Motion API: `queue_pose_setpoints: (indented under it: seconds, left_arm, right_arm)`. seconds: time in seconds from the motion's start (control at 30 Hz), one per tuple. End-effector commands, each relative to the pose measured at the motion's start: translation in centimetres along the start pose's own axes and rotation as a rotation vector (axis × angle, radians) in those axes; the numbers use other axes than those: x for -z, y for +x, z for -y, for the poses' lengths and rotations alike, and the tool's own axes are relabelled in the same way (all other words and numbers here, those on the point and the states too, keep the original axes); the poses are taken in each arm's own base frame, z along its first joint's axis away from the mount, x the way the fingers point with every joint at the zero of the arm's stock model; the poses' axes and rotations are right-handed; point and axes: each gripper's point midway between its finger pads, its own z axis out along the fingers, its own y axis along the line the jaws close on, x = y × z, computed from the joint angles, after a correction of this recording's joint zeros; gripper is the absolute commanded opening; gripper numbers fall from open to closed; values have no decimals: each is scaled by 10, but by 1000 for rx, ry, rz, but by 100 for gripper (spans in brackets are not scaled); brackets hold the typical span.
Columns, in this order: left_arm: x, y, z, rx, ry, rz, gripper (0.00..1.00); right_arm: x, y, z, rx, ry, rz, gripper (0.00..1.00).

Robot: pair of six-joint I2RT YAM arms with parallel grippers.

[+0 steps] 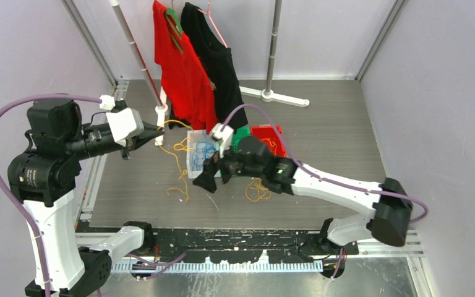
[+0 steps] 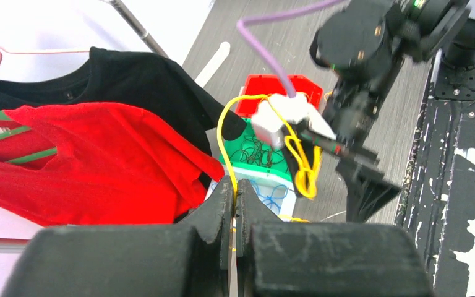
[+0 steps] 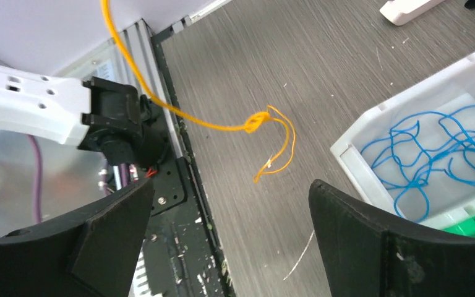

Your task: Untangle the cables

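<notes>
My left gripper [image 1: 158,130] is raised at the table's left edge, shut on a thin yellow cable [image 1: 178,162] that hangs down to a loose coil on the table. In the left wrist view that yellow cable [image 2: 222,127] runs up out of the closed left gripper [image 2: 235,197]. My right gripper [image 1: 216,175] hovers open over the table beside the white bin, holding nothing. In the right wrist view, the right gripper [image 3: 229,213] has wide jaws, and beyond them the yellow cable [image 3: 257,122] has a small knot. A second yellow cable bundle [image 1: 258,190] lies under the right arm.
A white bin [image 1: 193,167] holds blue cables [image 3: 436,148]. To the right of it stand a green bin [image 1: 242,133] with black cables [image 2: 256,150] and a red bin [image 1: 268,133]. A red shirt [image 1: 182,74] and a black shirt [image 1: 216,59] hang on a rack at the back.
</notes>
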Motion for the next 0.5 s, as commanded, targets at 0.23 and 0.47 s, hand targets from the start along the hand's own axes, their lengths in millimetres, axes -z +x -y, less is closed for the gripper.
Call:
queue_pose_setpoints:
  seconds: [0.23,0.47]
  left_arm:
    - [10,-41,2,-18,-17,119,0]
    - [14,-63,-4,10,-51,191,0]
  right_arm:
    - [-55,-64,15,138,152,275,75]
    - [-27,-103,16,159,186,406,1]
